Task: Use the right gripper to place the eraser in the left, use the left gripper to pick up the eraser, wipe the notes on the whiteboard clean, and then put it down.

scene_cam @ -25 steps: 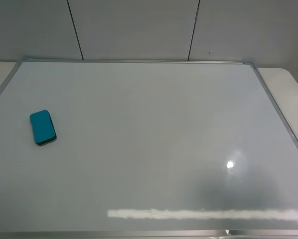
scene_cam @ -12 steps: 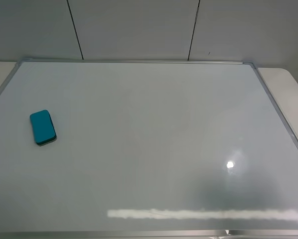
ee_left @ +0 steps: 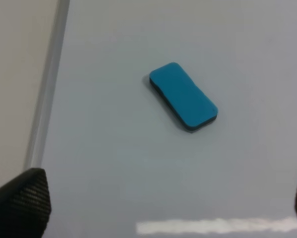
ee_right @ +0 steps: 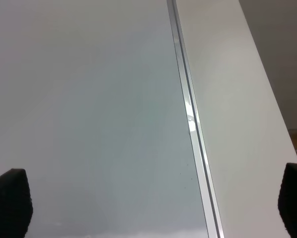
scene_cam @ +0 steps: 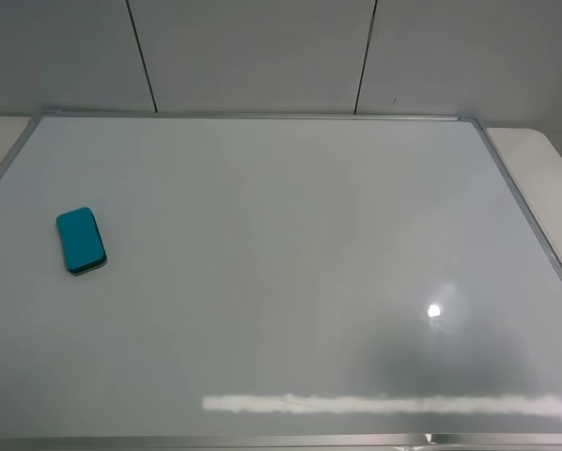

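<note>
The teal-blue eraser (scene_cam: pixel 81 241) lies flat on the left part of the whiteboard (scene_cam: pixel 290 263), with nothing touching it. No notes show on the board. Neither arm shows in the exterior high view. In the left wrist view the eraser (ee_left: pixel 183 103) lies ahead of my left gripper (ee_left: pixel 161 210), apart from it. The gripper's two black fingertips (ee_left: pixel 22 198) stand wide apart, open and empty. My right gripper (ee_right: pixel 151 208) is open and empty over the board's right side (ee_right: pixel 89 99), near the silver frame (ee_right: pixel 190 119).
The board lies on a pale table, which shows at the right (scene_cam: pixel 544 178) and beside the frame in the right wrist view (ee_right: pixel 233 99). A grey panelled wall (scene_cam: pixel 262 56) stands behind. Light glare streaks the board's front part (scene_cam: pixel 384 404).
</note>
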`<state>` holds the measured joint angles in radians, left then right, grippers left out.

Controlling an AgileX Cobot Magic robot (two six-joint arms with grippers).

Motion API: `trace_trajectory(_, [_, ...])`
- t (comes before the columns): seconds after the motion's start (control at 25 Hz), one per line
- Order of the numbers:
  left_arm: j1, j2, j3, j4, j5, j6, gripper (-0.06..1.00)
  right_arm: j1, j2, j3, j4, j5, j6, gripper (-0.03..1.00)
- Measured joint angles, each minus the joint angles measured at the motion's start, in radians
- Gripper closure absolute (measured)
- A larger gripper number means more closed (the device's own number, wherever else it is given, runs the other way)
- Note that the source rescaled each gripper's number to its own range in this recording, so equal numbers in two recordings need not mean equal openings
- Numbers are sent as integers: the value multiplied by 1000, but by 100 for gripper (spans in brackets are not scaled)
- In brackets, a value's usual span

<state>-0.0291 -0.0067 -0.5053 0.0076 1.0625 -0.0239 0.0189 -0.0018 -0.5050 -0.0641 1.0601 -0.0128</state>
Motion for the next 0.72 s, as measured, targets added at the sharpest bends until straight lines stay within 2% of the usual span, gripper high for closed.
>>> trace_trajectory(0.72, [0,0,0,1,0,0,-6,0,0,0,0,0,0,-3])
